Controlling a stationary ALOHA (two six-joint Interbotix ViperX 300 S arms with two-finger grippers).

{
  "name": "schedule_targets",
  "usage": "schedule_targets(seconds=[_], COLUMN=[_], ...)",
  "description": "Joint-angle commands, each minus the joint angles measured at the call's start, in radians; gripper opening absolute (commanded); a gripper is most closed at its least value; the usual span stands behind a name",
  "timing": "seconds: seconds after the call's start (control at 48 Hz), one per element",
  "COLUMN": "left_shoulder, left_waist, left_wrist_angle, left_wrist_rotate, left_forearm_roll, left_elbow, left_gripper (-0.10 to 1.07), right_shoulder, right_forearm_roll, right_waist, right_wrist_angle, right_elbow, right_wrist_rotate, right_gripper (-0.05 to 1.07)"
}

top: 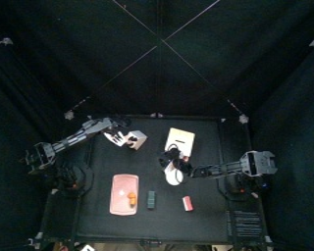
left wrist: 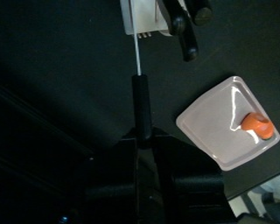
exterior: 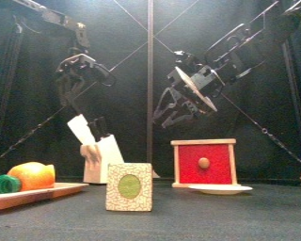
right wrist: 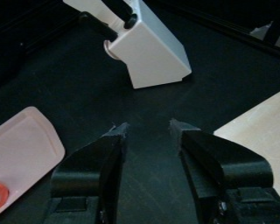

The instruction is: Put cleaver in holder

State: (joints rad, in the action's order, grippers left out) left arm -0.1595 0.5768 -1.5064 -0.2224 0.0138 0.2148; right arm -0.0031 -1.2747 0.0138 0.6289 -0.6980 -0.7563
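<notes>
The holder point(exterior: 102, 162) is a small grey-white block left of the table's middle, and also shows in the top view point(top: 134, 141). The cleaver point(exterior: 80, 130) has a white blade and a black handle, and its blade tip is at the holder's top. In the left wrist view I see it edge-on point(left wrist: 136, 87), running from the holder point(left wrist: 149, 16) back into my left gripper point(left wrist: 140, 147), which is shut on the handle. A second black handle point(left wrist: 185, 31) sticks out of the holder. My right gripper point(right wrist: 149, 131) is open and empty, hanging right of the holder point(right wrist: 154, 57).
A pink board point(top: 123, 191) with orange food point(exterior: 31, 174) lies at the front left. A red-fronted box behind a white plate point(exterior: 203, 162) stands right of the middle. A small patterned carton point(exterior: 129, 186) stands at the front, with a small red thing point(top: 188, 202) to its right.
</notes>
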Motion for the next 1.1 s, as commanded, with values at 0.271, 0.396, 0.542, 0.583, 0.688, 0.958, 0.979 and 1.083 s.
schedule_targets(seconds=[0.271, 0.396, 0.542, 0.583, 0.688, 0.958, 0.979, 1.083], left_shoulder=[0.078, 0.103, 0.112, 0.109, 0.098, 0.064, 0.061, 0.031], left_waist=[0.005, 0.005, 0.005, 0.005, 0.005, 0.003, 0.003, 0.0], left_wrist_angle=[-0.009, -0.008, 0.008, 0.023, 0.04, 0.064, 0.067, 0.097], left_wrist_rotate=[0.005, 0.006, 0.006, 0.006, 0.006, 0.005, 0.005, 0.005], left_forearm_roll=[0.063, 0.064, 0.067, 0.074, 0.077, 0.075, 0.075, 0.075], left_elbow=[-0.123, -0.126, -0.129, -0.129, -0.129, -0.117, -0.115, -0.1], left_gripper=[0.45, 0.51, 0.63, 0.69, 0.78, 0.87, 0.87, 0.87], right_shoulder=[-0.04, -0.04, -0.041, -0.041, -0.041, -0.04, -0.04, -0.043], right_forearm_roll=[0.003, 0.002, 0.002, 0.002, 0.002, 0.002, 0.002, 0.002], right_waist=[-0.011, -0.012, -0.012, -0.012, -0.012, -0.015, -0.015, -0.018], right_wrist_angle=[0.003, 0.003, 0.003, 0.003, 0.003, 0.003, 0.003, 0.003], right_elbow=[0.015, 0.015, 0.014, 0.012, 0.014, 0.014, 0.014, 0.011], right_wrist_rotate=[-0.002, -0.002, -0.002, -0.002, -0.002, -0.002, -0.002, -0.002], right_gripper=[0.8, 0.8, 0.8, 0.8, 0.8, 0.8, 0.8, 0.8])
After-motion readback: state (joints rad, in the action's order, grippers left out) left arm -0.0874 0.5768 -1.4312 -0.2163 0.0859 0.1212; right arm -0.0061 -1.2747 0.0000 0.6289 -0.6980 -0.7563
